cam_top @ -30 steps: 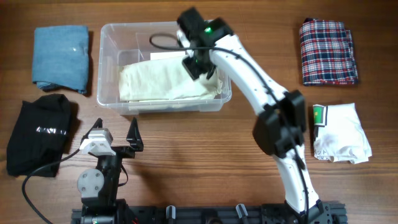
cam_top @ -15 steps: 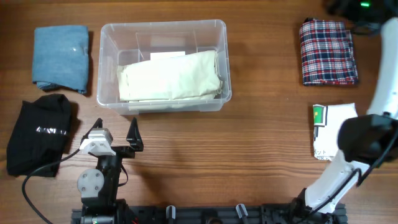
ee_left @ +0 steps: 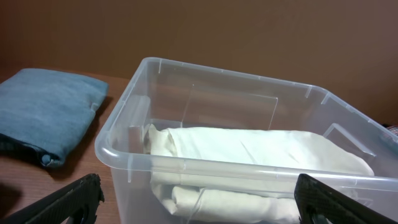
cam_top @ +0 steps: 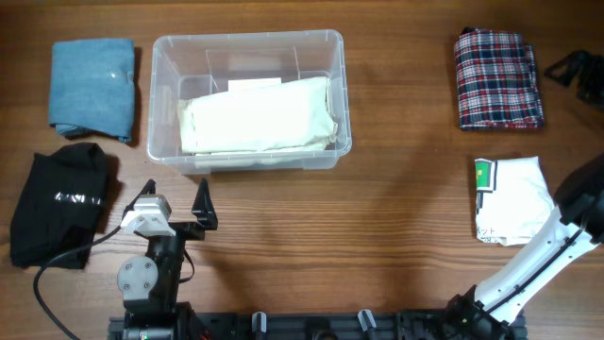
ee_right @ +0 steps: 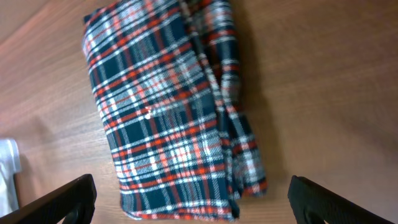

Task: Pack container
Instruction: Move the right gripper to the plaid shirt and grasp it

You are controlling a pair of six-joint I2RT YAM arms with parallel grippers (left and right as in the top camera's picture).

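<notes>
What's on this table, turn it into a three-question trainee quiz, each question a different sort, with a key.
1. True or false: the clear rectangular plastic container is empty.
2. Which does the right wrist camera look down on? A blue denim folded cloth; B red-and-navy plaid folded cloth; C black garment.
3. Fill in: the jaws of the left gripper stand ____.
Key: 1 false, a cream folded cloth lies inside; 2 B; 3 open.
</notes>
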